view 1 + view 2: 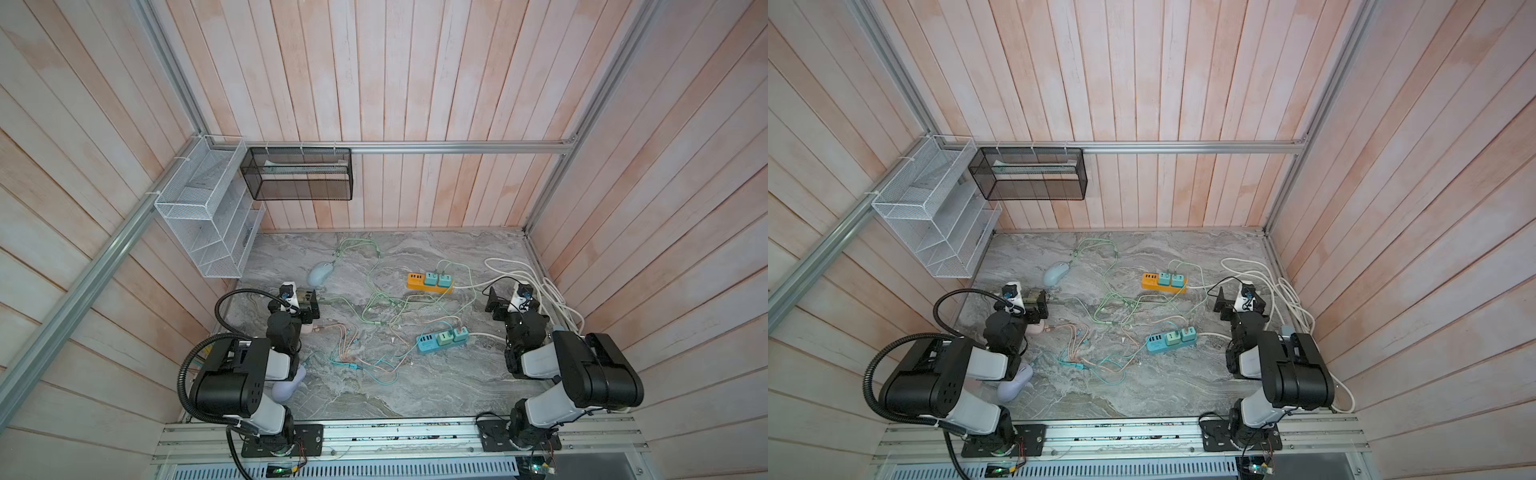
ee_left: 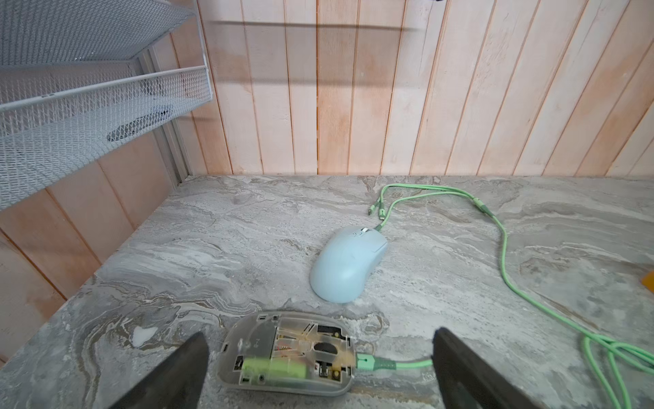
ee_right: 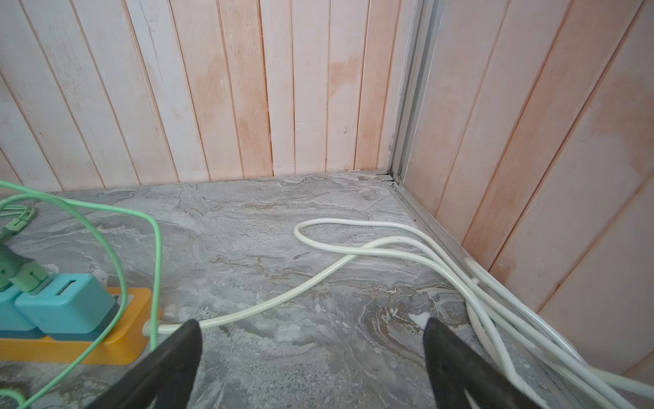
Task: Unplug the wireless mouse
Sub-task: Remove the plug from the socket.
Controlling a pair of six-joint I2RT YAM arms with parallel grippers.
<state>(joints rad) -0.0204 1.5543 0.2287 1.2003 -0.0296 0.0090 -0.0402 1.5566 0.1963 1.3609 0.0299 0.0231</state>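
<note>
A clear-shelled mouse (image 2: 286, 354) lies on the marble table, with a green cable plug (image 2: 371, 363) in its end. My left gripper (image 2: 320, 340) hangs open right over it, one finger on each side and neither touching; in both top views that gripper (image 1: 306, 297) (image 1: 1036, 300) is at the table's left. Beyond it rests a light blue mouse (image 2: 346, 265) (image 1: 320, 274), also with a green cable in its front. My right gripper (image 3: 311, 325) (image 1: 494, 301) stands open over the table at the right, holding nothing.
Tangled green, pink and teal cables (image 1: 374, 316) cross the middle. Orange power strip (image 1: 430, 282) and blue power strip (image 1: 442, 338) sit right of centre, white cords (image 1: 540, 282) along the right wall. Pink mouse (image 1: 306, 328) and lavender mouse (image 1: 289, 384) lie under the left arm. White mesh shelf (image 1: 203, 216) overhangs the left.
</note>
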